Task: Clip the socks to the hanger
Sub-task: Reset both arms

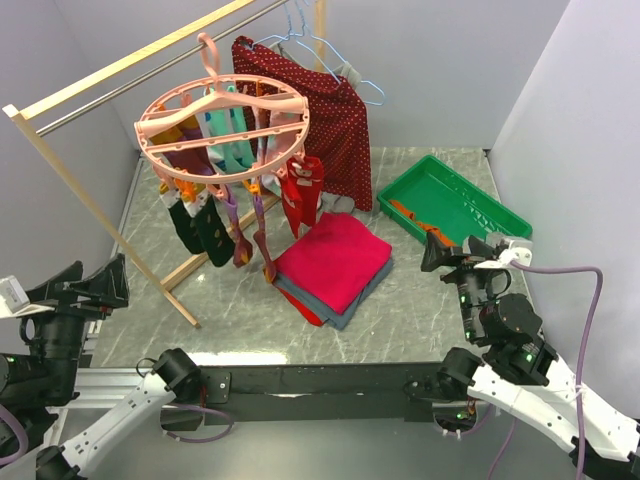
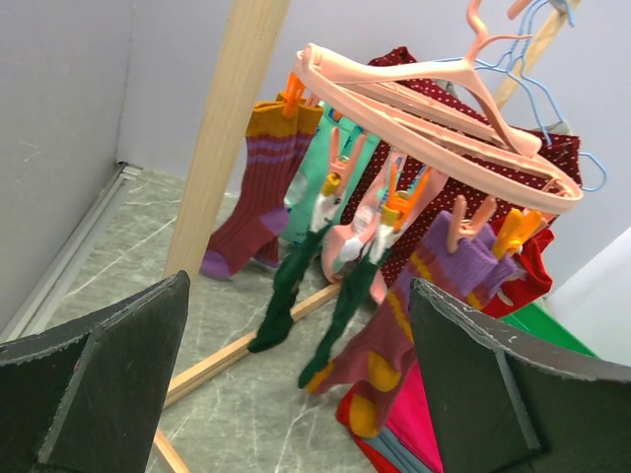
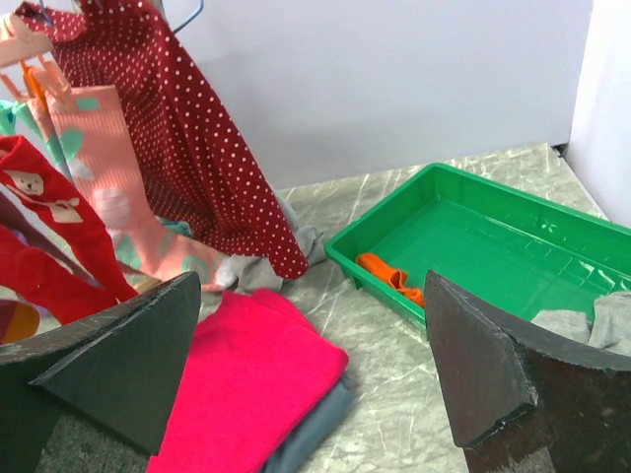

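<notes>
The round pink hanger [image 1: 222, 125] hangs by its hook from the metal rail at the back left. Several socks hang from its clips: dark green [image 1: 190, 225], purple-striped [image 1: 240, 230], red with white marks [image 1: 298, 195], teal [image 1: 228, 125]. The left wrist view shows the hanger [image 2: 444, 108] with a maroon sock [image 2: 258, 187], dark green socks [image 2: 286, 286] and a purple sock [image 2: 444, 266]. An orange sock [image 3: 389, 276] lies in the green tray [image 3: 473, 246]. My left gripper [image 1: 90, 280] [image 2: 296, 296] is open and empty at the near left. My right gripper [image 1: 450, 252] [image 3: 311, 286] is open and empty beside the tray.
A folded red and grey cloth stack [image 1: 335, 262] [image 3: 256, 384] lies mid-table. A dark red dotted garment [image 1: 310, 110] and light-blue wire hangers [image 1: 320, 45] hang on the rail. The wooden rack's post [image 2: 222, 148] and foot bars [image 1: 185, 270] stand at the left. The green tray [image 1: 460, 200] sits at the right.
</notes>
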Robot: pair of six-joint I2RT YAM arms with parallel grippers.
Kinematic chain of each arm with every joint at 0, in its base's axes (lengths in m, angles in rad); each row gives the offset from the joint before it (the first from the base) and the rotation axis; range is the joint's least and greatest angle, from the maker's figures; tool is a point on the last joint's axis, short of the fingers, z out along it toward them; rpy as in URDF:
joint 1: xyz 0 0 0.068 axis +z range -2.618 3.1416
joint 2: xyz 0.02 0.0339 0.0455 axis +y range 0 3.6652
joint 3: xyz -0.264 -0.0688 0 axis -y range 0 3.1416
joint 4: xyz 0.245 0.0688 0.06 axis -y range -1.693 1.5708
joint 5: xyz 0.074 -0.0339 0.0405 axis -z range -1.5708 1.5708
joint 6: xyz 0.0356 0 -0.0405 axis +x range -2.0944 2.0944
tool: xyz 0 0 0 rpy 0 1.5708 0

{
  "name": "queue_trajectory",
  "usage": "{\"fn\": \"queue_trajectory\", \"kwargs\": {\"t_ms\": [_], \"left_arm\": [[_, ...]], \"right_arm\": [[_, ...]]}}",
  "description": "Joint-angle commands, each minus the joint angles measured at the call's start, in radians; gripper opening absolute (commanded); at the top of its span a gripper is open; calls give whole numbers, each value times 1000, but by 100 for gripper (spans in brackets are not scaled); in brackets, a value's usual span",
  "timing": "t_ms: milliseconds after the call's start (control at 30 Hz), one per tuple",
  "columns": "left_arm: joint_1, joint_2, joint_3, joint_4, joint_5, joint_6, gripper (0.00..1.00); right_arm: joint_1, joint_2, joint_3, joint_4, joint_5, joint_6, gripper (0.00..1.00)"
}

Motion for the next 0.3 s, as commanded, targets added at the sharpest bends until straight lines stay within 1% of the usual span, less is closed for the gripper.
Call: {"fn": "queue_trajectory", "kwargs": {"t_ms": [0,267], "left_arm": [[-3,-7,-10,-15,-39,9,97],[-3,-30,-29,-4,-43,8,96]], "right_arm": [[-4,2,-23,66,32,-12,100],[-5,25,-32,84,22,-23,100]]}}
